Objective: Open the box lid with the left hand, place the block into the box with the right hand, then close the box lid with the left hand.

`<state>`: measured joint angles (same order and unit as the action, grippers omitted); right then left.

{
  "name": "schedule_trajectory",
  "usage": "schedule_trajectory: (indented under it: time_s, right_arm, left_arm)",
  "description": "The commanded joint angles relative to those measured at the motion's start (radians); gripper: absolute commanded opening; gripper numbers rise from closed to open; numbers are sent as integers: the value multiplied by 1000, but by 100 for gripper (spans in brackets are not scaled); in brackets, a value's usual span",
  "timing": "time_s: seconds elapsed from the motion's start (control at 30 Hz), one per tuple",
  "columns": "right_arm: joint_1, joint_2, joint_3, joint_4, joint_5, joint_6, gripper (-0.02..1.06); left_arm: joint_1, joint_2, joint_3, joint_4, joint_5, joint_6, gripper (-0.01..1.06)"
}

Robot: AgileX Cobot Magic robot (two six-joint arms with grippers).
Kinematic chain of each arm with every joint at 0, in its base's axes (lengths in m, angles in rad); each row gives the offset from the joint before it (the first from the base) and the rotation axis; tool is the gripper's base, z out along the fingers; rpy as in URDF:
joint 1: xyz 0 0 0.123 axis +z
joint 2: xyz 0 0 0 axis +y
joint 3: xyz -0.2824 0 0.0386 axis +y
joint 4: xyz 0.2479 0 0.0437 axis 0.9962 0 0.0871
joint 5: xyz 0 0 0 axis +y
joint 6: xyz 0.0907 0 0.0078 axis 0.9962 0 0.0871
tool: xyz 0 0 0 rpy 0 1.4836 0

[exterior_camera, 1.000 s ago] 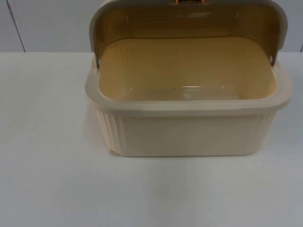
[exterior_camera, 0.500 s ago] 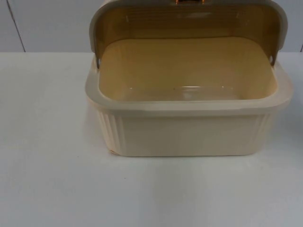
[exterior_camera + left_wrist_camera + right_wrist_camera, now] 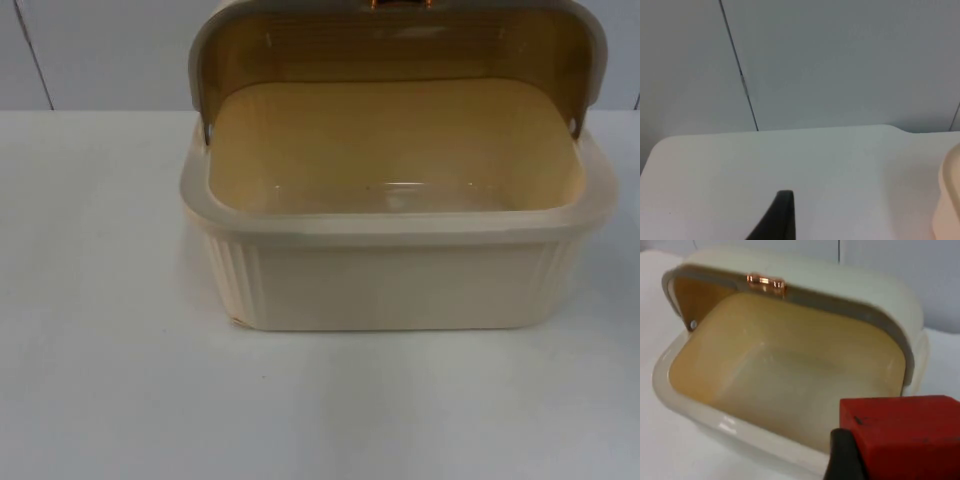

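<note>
Cream box (image 3: 400, 285) with vertical ribbing at its front corners and a yellow-tan inside; its raised lid (image 3: 400, 40) is cream too, with a copper clasp (image 3: 766, 282) at twelve o'clock. Red block (image 3: 907, 432); white table (image 3: 110, 380); grey wall (image 3: 840, 60)

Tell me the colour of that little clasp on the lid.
Shiny copper clasp, clearest in the right wrist view.

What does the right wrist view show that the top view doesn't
Right wrist view alone: a red block held at the right gripper, close beside the box and outside its rim, and the copper latch on the raised lid. Top view alone: the box's ribbed front wall and the white table before it. Both: the cream box, lid open, nothing inside.
</note>
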<state>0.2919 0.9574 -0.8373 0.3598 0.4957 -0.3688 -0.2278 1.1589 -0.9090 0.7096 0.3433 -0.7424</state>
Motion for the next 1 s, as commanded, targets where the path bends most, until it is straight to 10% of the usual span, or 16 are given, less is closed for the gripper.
schedule_trajectory:
  time_s: [0.0,0.33,0.97]
  right_arm:
    - [42,31,-5,-28,-71,-5,1]
    - [207,303,-5,-97,-286,-6,1]
    - [208,632,-44,-90,-670,-34,1]
  left_arm:
    - [-7,-1,-6,-20,-12,-2,104]
    - [-7,-1,-6,-22,-16,-2,104]
    - [-7,-1,-6,-22,-16,-2,104]
